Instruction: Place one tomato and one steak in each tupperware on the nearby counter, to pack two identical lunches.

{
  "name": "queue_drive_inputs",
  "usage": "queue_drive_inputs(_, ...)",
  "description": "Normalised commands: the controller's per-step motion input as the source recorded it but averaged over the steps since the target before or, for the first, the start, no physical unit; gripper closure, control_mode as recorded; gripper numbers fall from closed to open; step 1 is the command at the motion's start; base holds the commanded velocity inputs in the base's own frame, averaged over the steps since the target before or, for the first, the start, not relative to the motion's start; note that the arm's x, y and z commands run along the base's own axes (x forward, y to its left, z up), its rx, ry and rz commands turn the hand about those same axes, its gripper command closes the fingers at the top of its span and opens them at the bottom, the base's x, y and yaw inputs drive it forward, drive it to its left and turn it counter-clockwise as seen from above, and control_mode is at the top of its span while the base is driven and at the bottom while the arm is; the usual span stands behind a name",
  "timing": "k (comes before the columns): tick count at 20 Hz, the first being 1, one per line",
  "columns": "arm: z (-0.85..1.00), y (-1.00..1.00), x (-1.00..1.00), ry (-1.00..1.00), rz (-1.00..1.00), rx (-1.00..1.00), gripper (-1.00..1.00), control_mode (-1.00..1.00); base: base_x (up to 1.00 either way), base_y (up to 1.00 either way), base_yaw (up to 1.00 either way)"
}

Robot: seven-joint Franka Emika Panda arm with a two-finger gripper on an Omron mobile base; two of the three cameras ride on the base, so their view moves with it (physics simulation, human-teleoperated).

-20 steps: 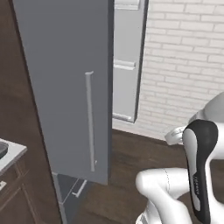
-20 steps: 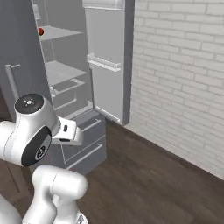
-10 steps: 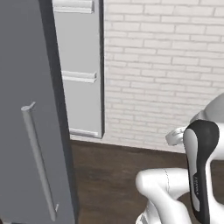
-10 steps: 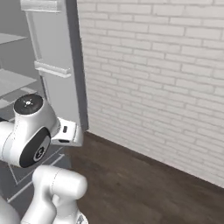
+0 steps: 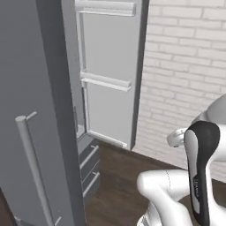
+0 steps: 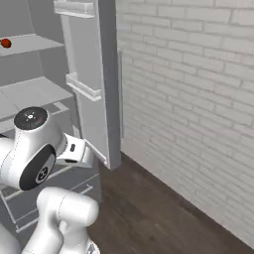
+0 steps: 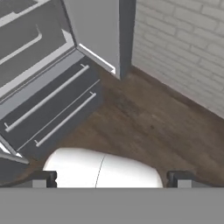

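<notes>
Inspector: The pincer [image 7: 111, 179] stands released, its two tips wide apart and nothing between them. It points down at the dark wooden floor [image 7: 153, 127] before the open fridge.

Clerk: And the goods for the lunches?

Inspector: One small red round item, by judgement a tomato [image 6: 6, 43], rests on an upper fridge shelf [image 6: 34, 43], well apart from the arm. I see no steak from here.

Clerk: How will it handle?

Inspector: Judged light, smooth and apt to roll; soft enough to bruise. A hold across its middle with modest pressure would suit.

Clerk: Containers?

Inspector: The fridge door [image 5: 112, 75] stands open beside the white brick wall [image 6: 198, 99], its door racks bare so far as shown. Two lower drawers [image 7: 52, 109] with bar handles are closed; contents cannot be told.
</notes>
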Motion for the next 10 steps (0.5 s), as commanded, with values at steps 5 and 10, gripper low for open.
queue_drive_inputs(5, 0.00, 0.00, 0.00, 0.00, 0.00, 0.00, -1.00, 1.00, 0.61, -0.01, 0.85)
queue_drive_inputs(10, 0.00, 0.00, 0.00, 0.00, 0.00, 0.00, -1.00, 1.00, 0.77, -0.33, 0.73)
